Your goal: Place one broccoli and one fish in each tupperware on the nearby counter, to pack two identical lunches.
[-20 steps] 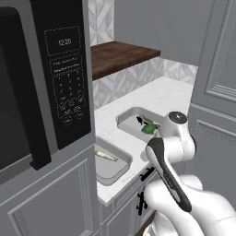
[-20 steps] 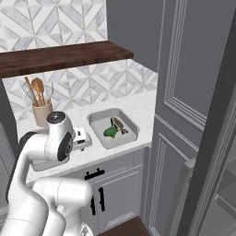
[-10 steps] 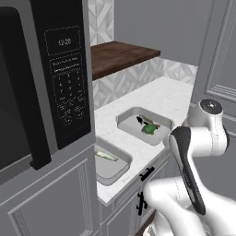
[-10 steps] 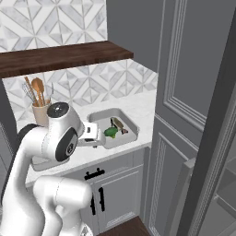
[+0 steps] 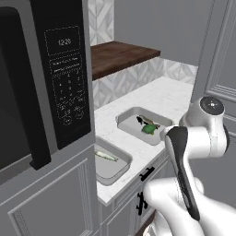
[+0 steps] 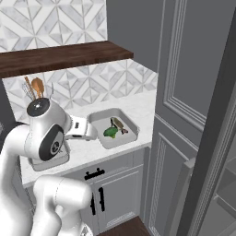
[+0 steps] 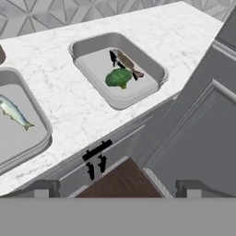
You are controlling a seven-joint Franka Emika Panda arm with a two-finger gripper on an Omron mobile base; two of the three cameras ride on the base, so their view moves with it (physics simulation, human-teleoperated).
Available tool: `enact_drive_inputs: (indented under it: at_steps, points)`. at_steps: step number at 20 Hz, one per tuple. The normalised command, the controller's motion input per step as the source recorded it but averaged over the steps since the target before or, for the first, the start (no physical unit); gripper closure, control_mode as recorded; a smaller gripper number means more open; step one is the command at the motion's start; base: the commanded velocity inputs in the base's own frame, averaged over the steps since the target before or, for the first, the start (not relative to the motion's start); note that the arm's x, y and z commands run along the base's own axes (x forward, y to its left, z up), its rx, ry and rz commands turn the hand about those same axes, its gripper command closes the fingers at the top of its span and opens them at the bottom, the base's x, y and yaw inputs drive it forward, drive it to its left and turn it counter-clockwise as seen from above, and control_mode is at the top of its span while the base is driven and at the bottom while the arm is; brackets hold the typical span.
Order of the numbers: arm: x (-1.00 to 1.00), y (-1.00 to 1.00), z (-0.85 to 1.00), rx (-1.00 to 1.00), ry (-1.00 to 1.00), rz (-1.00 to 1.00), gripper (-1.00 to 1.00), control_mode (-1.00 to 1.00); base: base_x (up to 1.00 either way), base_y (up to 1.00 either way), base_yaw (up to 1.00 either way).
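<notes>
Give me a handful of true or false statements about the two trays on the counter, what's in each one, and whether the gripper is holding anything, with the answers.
1. The tray nearer the tall cabinet holds a broccoli and a dark fish. True.
2. The tray by the microwave holds a broccoli. False: only a pale fish is seen in it.
3. The gripper is closed on a fish. False: it is open and holds nothing.
4. Both trays sit on the white counter. True.
5. The broccoli and the dark fish lie in separate trays. False: they share one tray.
</notes>
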Motion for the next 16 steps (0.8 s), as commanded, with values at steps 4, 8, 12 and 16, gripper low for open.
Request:
enact_drive_inputs:
  at_steps: [4, 8, 12, 16]
  points:
    - [-0.09, 0.00, 0.00, 0.00, -0.05, -0.02, -1.00, -1.00, 0.00, 0.00, 0.00]
    - [-0.09, 0.02, -0.18, 0.01, -0.08, -0.01, -1.00, -1.00, 0.00, 0.00, 0.00]
    - [-0.34, 0.16, -0.35, 0.01, -0.09, 0.00, -1.00, -1.00, 0.00, 0.00, 0.00]
    - [-0.40, 0.23, -0.24, 0.00, -0.05, 0.00, -1.00, -1.00, 0.00, 0.00, 0.00]
